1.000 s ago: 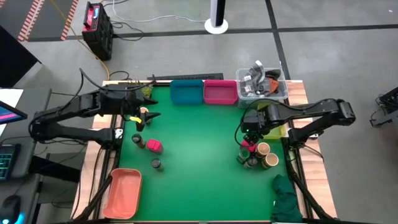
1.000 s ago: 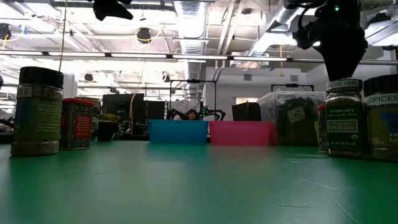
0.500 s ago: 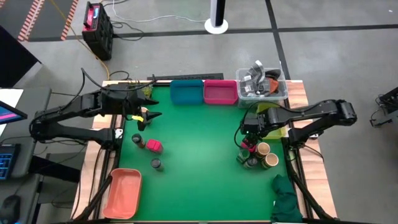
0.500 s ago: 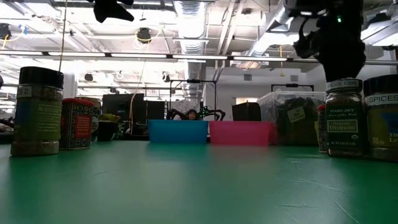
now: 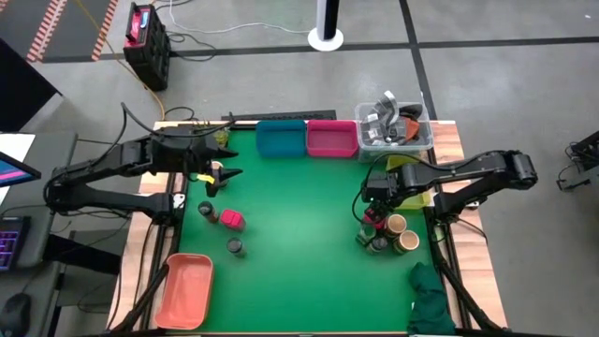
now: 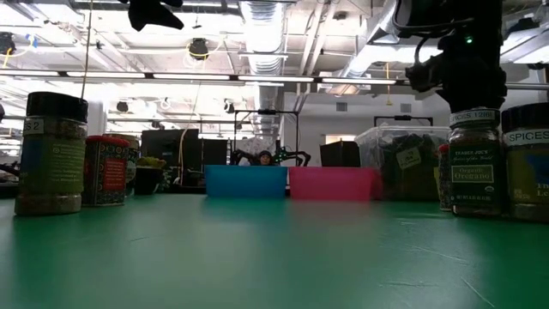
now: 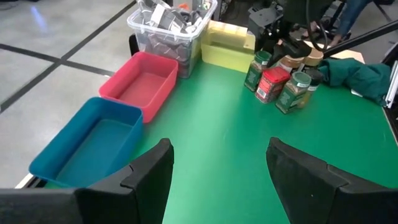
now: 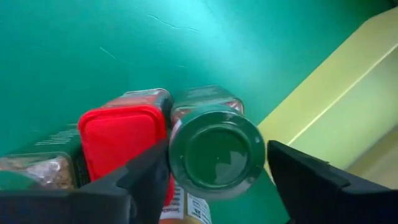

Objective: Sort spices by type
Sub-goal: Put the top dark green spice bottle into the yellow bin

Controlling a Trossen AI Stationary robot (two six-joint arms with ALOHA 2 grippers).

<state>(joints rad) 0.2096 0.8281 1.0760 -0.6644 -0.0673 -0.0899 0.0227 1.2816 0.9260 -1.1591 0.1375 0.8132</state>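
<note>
Lowered since a second ago: right tool (image 8: pixel 214 155), spread wide around green-lidded jar (image 8: pixel 216 152) by the table's (image 5: pixel 299 243) right edge, red-lidded tin (image 8: pixel 122 140) touching. Left tool (image 7: pixel 217 165) open, raised over bare far-left table.

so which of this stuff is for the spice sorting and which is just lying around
For the job:
- green-lidded jar between the right gripper's open fingers
- red-lidded spice tin touching it
- tan-topped jars
- pink pack
- blue bin and pink bin, probably

Lying about:
- clear tub of clutter
- green cloth
- left gripper, waiting open
</note>
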